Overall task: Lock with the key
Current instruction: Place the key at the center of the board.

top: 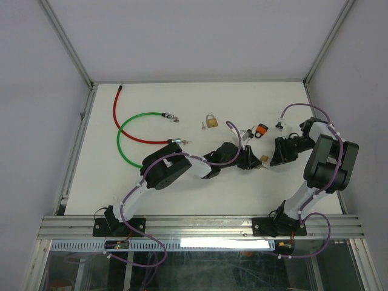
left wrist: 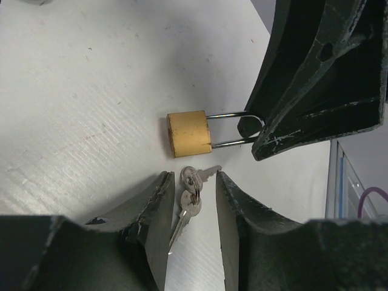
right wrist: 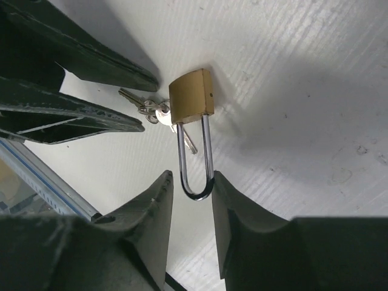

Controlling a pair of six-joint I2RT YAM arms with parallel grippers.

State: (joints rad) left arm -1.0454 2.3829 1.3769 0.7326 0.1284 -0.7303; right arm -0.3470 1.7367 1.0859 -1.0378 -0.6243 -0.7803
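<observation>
A small brass padlock (left wrist: pixel 189 133) lies flat on the white table, and it also shows in the top view (top: pixel 265 159) between the two grippers. Two silver keys on a ring (left wrist: pixel 191 194) lie just beside its body. My left gripper (left wrist: pixel 191 176) is open, with the keys on the table between its fingers. My right gripper (right wrist: pixel 192 179) is open around the bow of the padlock's steel shackle (right wrist: pixel 197 163), which touches one finger. The padlock body (right wrist: pixel 191 96) and keys (right wrist: pixel 145 109) also show in the right wrist view.
A second brass padlock (top: pixel 211 120) lies farther back, with an orange-and-black lock (top: pixel 260 130) to its right. A red cable (top: pixel 116 115) and a green cable (top: pixel 124 145) curve over the back left. The frame rail (top: pixel 200 227) runs along the near edge.
</observation>
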